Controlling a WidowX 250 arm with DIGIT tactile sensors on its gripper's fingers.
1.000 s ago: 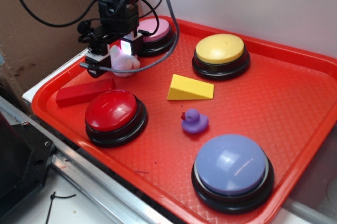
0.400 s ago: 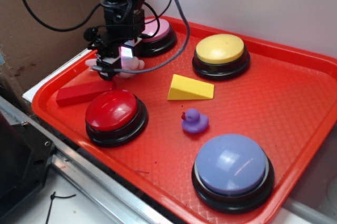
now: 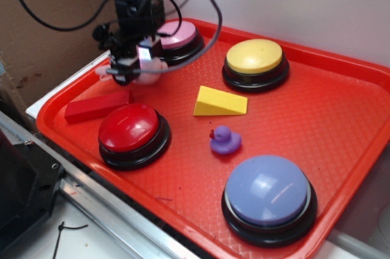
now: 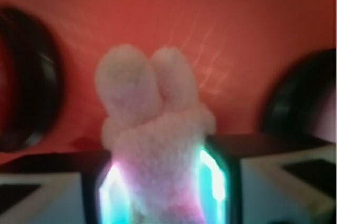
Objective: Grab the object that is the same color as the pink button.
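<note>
The pale-pink plush toy [image 4: 152, 145] sits squeezed between my two glowing pads, its two fuzzy limbs sticking out past them over the tray. In the exterior view my gripper [image 3: 135, 71] is shut on the plush toy [image 3: 149, 69], held a little above the red tray [image 3: 341, 106] at its far left. The pink button [image 3: 178, 35] with its black base stands just behind the gripper, partly hidden by the arm.
A red block [image 3: 97, 106] lies at the tray's left edge, beside a red button [image 3: 132, 132]. A yellow wedge [image 3: 219, 102] and a purple duck [image 3: 224, 141] lie mid-tray. A yellow button [image 3: 255, 63] stands at the back, a lavender-blue button [image 3: 268, 197] in front. Cables hang by the arm.
The gripper came down over the plush toy, shut on it, and now holds it slightly higher and closer to the pink button.
</note>
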